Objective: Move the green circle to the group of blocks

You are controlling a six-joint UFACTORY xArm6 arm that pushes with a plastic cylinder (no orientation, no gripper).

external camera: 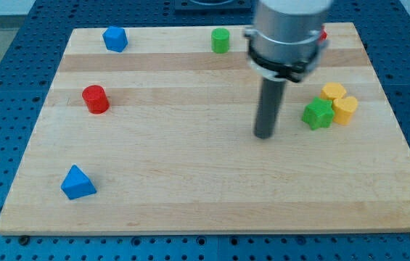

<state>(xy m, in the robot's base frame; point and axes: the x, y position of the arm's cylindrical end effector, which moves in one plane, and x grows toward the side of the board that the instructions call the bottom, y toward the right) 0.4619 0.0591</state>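
There are no fingers, only my tip point(264, 135), moving over mid-tabletop point(190, 174) left of the green star point(318, 114) and two yellow blocks point(339, 101) grouped by the right edge, leaving the green circle point(220, 40) untouched at the top edge.

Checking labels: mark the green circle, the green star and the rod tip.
green circle point(220, 40), camera view, on its top face.
green star point(318, 114), camera view, on its top face.
my tip point(263, 135), camera view, the rod's very end, left of the green star.

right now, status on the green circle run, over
My tip mid-board, touching no block. Green circle at the view's top edge, apart from the group: green star and two yellow blocks. Path between looks open.
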